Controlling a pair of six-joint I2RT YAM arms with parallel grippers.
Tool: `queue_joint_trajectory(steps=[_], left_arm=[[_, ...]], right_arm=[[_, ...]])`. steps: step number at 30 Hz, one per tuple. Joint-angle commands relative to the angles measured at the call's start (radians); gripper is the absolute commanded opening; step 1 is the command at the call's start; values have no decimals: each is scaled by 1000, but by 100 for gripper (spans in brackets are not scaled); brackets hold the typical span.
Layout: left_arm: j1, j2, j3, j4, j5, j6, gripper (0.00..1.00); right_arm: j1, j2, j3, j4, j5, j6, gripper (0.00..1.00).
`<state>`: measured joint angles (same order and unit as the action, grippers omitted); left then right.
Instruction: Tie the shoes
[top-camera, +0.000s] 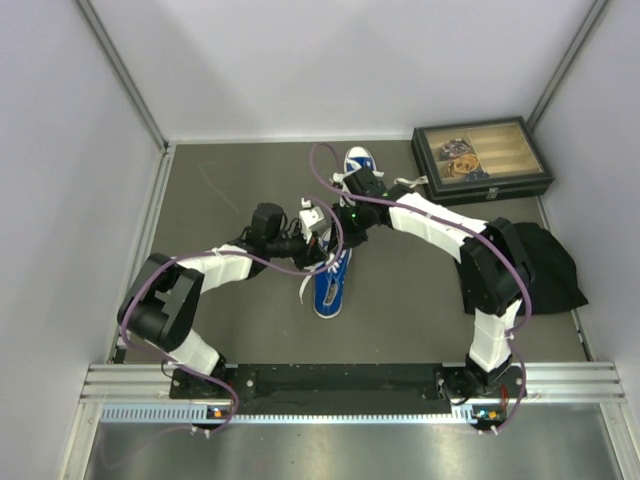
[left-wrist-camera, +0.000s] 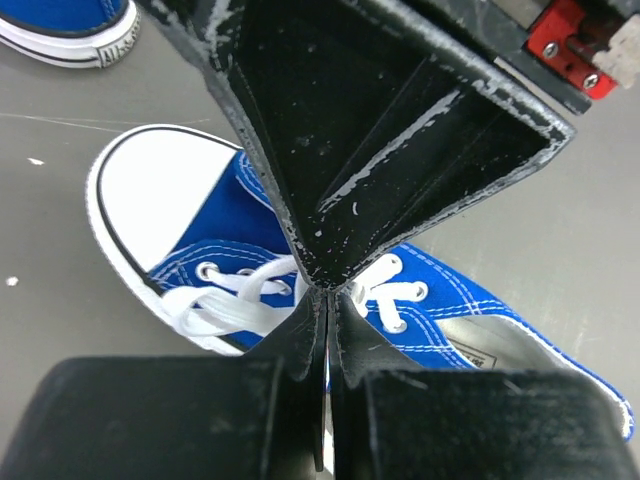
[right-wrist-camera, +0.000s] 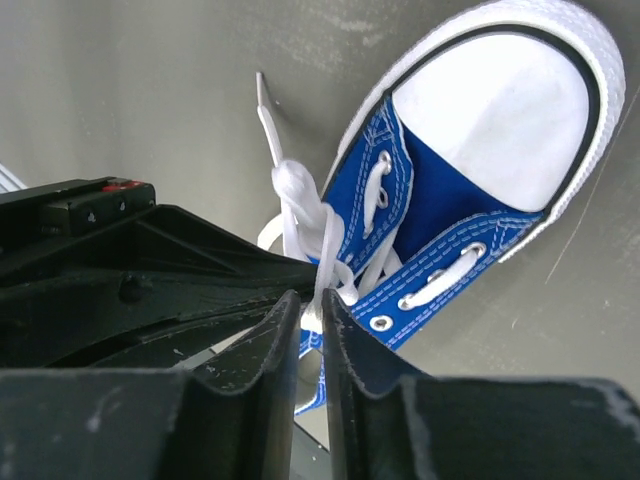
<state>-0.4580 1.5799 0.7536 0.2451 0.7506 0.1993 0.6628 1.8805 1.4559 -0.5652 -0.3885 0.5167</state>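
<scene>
A blue sneaker (top-camera: 330, 285) lies mid-table with its white toe cap toward the back. It also shows in the left wrist view (left-wrist-camera: 225, 215) and the right wrist view (right-wrist-camera: 470, 130). The second blue sneaker (top-camera: 358, 162) lies behind it, partly hidden by the right arm, and its sole edge shows in the left wrist view (left-wrist-camera: 70, 25). Both grippers meet over the near sneaker's laces. My left gripper (top-camera: 316, 234) (left-wrist-camera: 326, 296) is shut, with a thin strip of white lace (left-wrist-camera: 225, 305) running into its tips. My right gripper (top-camera: 346, 222) (right-wrist-camera: 312, 300) is shut on a white lace (right-wrist-camera: 300, 200).
A dark glass-lidded box (top-camera: 480, 160) stands at the back right. A black cloth (top-camera: 550, 265) lies at the right, beside the right arm. A metal rail (top-camera: 350, 385) runs along the near edge. White walls close in the table on three sides.
</scene>
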Motion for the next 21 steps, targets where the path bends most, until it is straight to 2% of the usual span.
queue_joint_trajectory(steps=[1,6,10,14,21], left_arm=[[-8,22,-20,178,81,-66,0],[-7,40,-36,269,108,-127,0],[-4,54,-37,322,121,-165,0],[1,69,-40,362,124,-195,0],[7,71,-43,367,138,-196,0]], right_arm=[[8,-58,-6,59,-56,22,17],[-12,-70,-26,68,-92,26,20],[-48,-128,-78,106,-104,40,28],[-91,-178,-140,149,-110,66,32],[-106,-141,-155,157,-105,88,25]])
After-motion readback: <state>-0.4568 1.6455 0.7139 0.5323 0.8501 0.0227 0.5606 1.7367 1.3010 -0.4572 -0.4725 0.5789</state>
